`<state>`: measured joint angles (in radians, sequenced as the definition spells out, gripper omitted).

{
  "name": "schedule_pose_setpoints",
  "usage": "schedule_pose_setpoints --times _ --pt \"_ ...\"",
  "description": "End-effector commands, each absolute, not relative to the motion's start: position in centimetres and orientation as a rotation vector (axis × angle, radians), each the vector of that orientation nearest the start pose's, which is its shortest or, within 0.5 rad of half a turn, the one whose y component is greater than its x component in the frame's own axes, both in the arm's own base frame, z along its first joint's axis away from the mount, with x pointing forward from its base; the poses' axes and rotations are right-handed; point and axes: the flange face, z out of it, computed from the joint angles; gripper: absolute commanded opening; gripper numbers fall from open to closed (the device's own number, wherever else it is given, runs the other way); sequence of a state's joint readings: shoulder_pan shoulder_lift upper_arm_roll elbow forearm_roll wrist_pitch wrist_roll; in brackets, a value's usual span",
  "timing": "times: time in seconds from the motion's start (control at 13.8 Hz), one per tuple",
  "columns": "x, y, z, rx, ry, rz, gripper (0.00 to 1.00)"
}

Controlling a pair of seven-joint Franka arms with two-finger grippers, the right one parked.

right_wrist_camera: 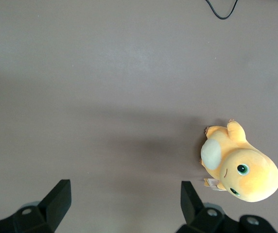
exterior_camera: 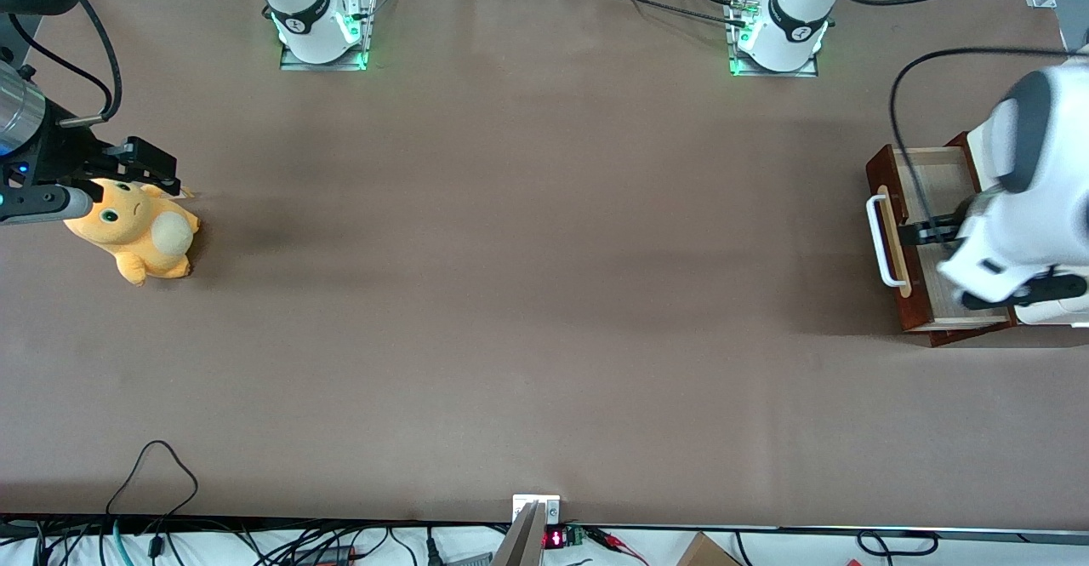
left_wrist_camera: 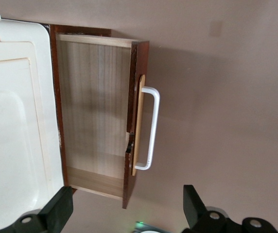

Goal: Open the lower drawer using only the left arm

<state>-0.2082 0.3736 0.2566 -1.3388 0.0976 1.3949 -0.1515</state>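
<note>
Spread-fingered gripper (left_wrist_camera: 124, 213) above lower drawer (left_wrist_camera: 97, 114)

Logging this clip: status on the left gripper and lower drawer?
Gripper open, holding nothing, above the open tray. Lower drawer pulled out, white handle free. Nothing blocking.

The left arm (exterior_camera: 1034, 208) covered most of the cabinet and much of the lower drawer's (exterior_camera: 923, 234) pale tray in the front view, and the picture's edge cut the arm off. Its gripper (exterior_camera: 923, 232) hung over the pulled-out tray, showing there only as a small dark shape. In the left wrist view just the two widely parted fingertips (left_wrist_camera: 61, 211) appeared, the gripper body cropped away. The white cabinet top (left_wrist_camera: 12, 116) ran out of that frame too, so its full shape perhaps differed from what showed.
</note>
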Motion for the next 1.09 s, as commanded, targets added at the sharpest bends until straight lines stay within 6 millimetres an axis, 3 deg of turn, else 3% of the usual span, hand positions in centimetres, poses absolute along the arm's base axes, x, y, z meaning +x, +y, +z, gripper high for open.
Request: schedule_pose_setpoints --times 0.0,0.15,0.29,0.44,0.58,1.02 --pt "61.7 4.3 56.0 -3.081 -0.365 0.301 1.0" --pt "60.9 4.9 60.0 -3.153 -0.385 0.088 1.0" --pt "60.9 2.5 60.3 -3.171 -0.307 -0.041 1.0" --pt "60.9 1.0 59.4 -3.199 -0.226 -0.02 1.0" --pt "60.2 0.9 59.0 -3.194 -0.16 0.002 1.0" --pt "58.6 1.0 59.3 -3.19 -0.171 0.002 1.0"
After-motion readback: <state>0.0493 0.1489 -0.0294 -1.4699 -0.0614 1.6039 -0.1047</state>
